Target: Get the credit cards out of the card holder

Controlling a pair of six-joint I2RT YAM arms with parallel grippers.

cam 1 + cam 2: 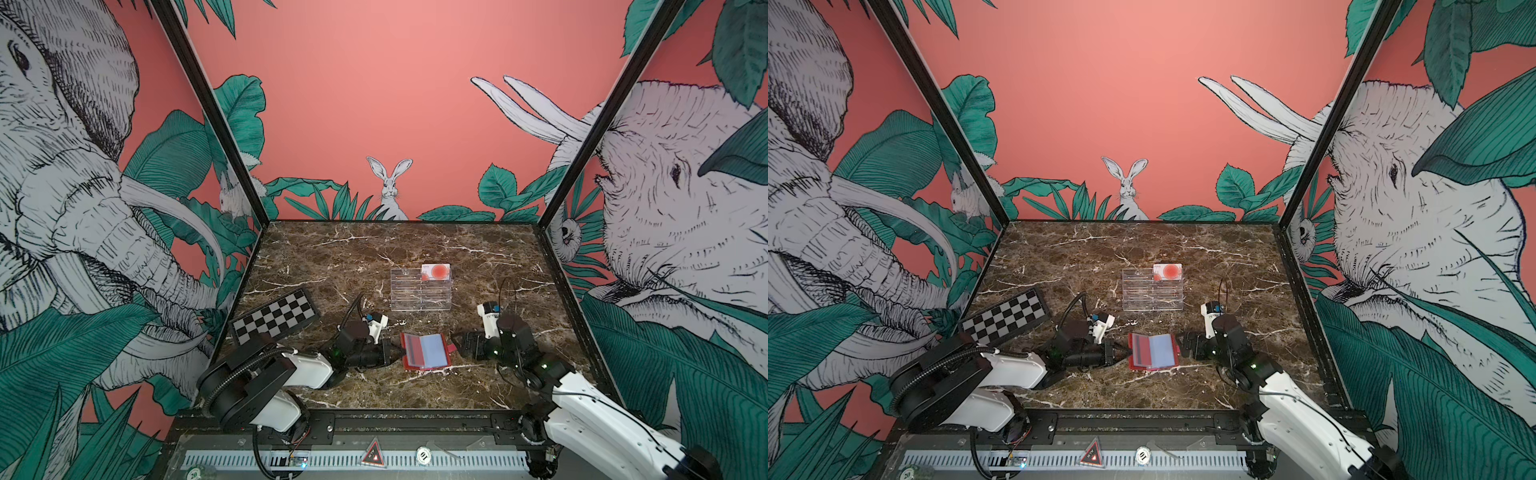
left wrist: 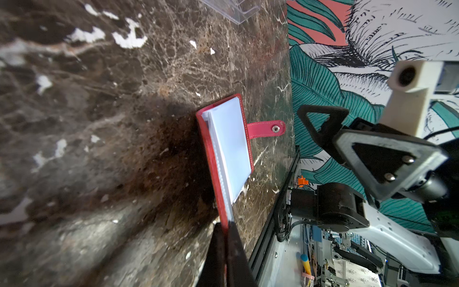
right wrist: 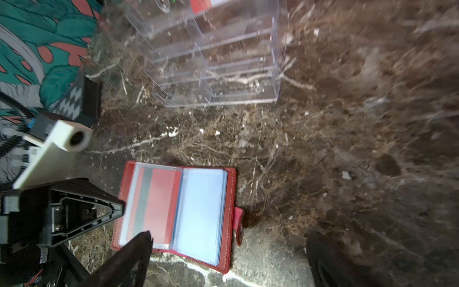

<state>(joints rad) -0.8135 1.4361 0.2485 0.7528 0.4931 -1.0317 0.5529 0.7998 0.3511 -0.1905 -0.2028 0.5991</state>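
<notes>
The red card holder [image 1: 448, 356] [image 1: 1133, 353] lies open on the marble table. A red card with a grey stripe [image 3: 154, 203] sits in its left sleeve and a pale blue card [image 3: 198, 213] in its right sleeve. My left gripper [image 1: 401, 355] [image 2: 224, 231] is shut on the card holder's left edge [image 2: 210, 159]. My right gripper [image 1: 457, 347] [image 3: 229, 238] hovers open just right of the holder, by the snap tab, holding nothing. A white card with a red-orange circle [image 1: 435, 272] stands in the back row of the acrylic stand.
The clear acrylic tiered stand [image 1: 419, 297] is just behind the holder. A black-and-white chequered board [image 1: 274, 320] lies at the left, behind my left arm. Printed walls close the table on three sides.
</notes>
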